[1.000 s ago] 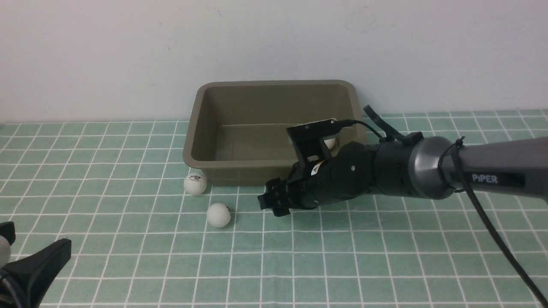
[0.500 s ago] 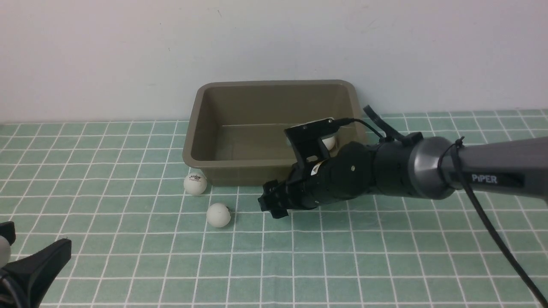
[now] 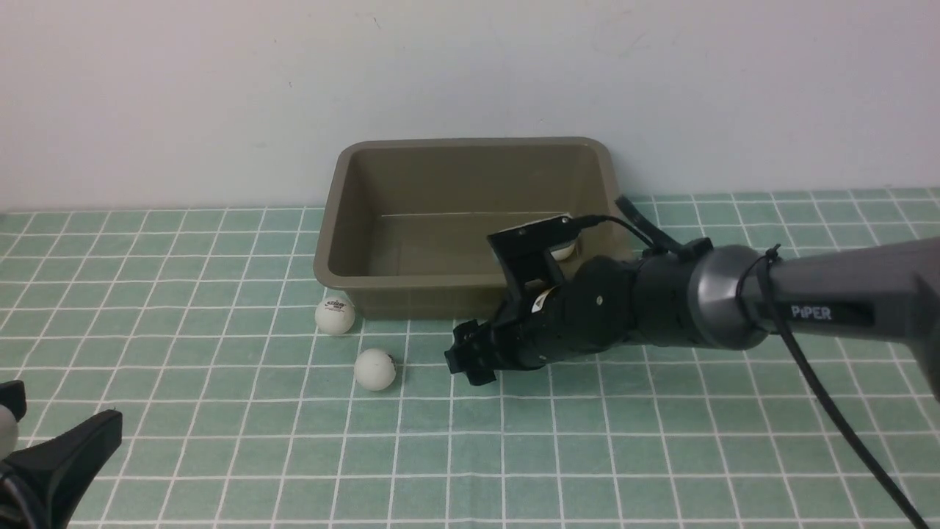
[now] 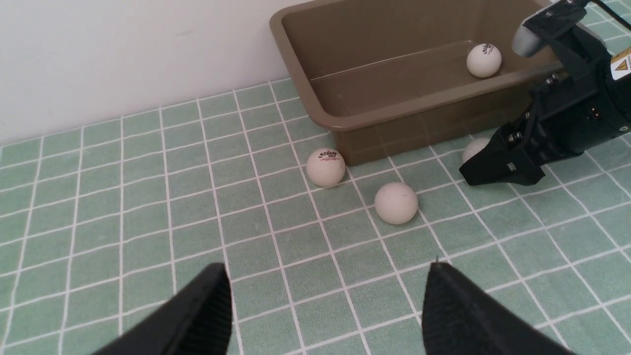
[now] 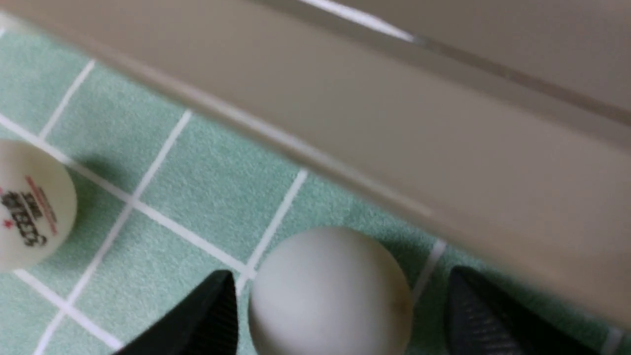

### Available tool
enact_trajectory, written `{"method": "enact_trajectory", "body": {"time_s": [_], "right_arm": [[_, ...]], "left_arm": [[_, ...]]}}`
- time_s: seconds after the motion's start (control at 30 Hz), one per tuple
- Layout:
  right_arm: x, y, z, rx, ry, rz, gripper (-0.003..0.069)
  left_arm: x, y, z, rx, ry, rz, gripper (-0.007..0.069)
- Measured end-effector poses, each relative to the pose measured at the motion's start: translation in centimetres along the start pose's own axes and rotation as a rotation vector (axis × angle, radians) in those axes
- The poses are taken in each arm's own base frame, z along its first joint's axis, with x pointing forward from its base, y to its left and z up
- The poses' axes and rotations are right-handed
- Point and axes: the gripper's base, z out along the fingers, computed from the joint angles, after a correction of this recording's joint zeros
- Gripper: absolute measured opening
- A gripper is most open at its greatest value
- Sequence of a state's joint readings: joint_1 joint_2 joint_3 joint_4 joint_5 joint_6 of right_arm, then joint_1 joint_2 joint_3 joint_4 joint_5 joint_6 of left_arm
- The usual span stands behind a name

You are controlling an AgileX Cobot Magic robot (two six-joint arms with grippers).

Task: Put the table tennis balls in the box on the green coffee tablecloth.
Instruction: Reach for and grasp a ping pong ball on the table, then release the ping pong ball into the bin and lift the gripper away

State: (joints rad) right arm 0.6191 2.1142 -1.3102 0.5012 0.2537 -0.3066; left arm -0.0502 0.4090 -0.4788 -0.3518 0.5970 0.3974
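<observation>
"PiPER" on rt arm (image 3: 837, 312); ball (image 3: 335, 314) logo illegible.

Item: right arm's black two-finger gripper (image 3: 470, 361), sinking closer to the pale green grid-lined tablecloth (image 3: 587, 455) beneath its fingertips, wrist dipping and edging leftward.
Item: small white ball (image 3: 564, 252) behind the wrist, slipping further behind the black camera bracket (image 3: 532, 239).

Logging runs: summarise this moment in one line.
right gripper: open, straddling loose ball beside box | left gripper: open, empty | boxed ball: one | tablecloth: two more balls
</observation>
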Motion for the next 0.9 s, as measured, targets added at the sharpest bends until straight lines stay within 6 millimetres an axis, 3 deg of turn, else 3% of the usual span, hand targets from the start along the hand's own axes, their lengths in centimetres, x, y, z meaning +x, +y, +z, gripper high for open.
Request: {"method": "enact_trajectory", "body": {"time_s": [0.17,0.27,0.6,0.77,0.9], "right_arm": [[0.0,0.0,0.2,0.001,-0.002,-0.002,0.0357],[0.0,0.0,0.1,-0.001,0.004,-0.036,0.0363],[-0.7,0.7,-2.9,-0.037,0.085,-0.17,0.0363],[-2.1,1.5,-8.5,-0.055,0.148,-0.297,0.0363],[-4.1,2.2,-13.6,-0.054,0.041,-0.325,0.0363]], "left_arm": [[0.0,0.0,0.0,0.0,0.001,0.0,0.0469],[0.0,0.0,0.0,0.0,0.001,0.0,0.0469],[0.0,0.0,0.0,0.0,0.001,0.0,0.0469],[0.0,0.0,0.0,0.0,0.001,0.0,0.0469],[0.0,0.0,0.0,0.0,0.001,0.0,0.0469]]}}
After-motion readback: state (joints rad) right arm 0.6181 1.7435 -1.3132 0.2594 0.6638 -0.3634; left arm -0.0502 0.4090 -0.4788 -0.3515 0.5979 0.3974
